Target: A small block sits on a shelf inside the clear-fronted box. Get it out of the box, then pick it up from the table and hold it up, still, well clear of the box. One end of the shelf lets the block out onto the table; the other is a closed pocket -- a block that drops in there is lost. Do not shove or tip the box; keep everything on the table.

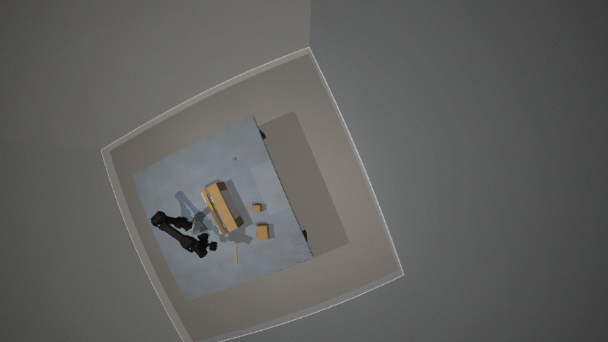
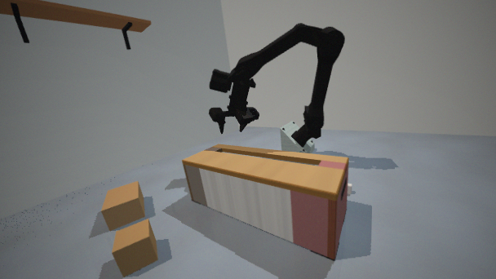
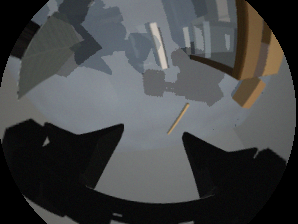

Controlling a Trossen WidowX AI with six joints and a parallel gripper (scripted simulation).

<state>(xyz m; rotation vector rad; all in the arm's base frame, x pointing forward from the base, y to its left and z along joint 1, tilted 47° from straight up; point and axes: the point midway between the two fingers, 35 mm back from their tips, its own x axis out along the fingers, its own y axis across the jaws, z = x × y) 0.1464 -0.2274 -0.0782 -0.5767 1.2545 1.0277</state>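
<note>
The box stands on the table, with a long slot along its top; it shows at the right edge in the wrist view. One end panel is red and the other is grey-brown. A tiny yellow-green spot shows at the slot; I cannot tell if it is the block, which is otherwise hidden. My gripper is open and empty, pointing down. It hangs above table height, beyond the box in the exterior view, near its grey-brown end.
A thin wooden stick lies beyond the box's grey-brown end. Two orange blocks stand on the side away from the arm. A small pale thing lies beyond the red end.
</note>
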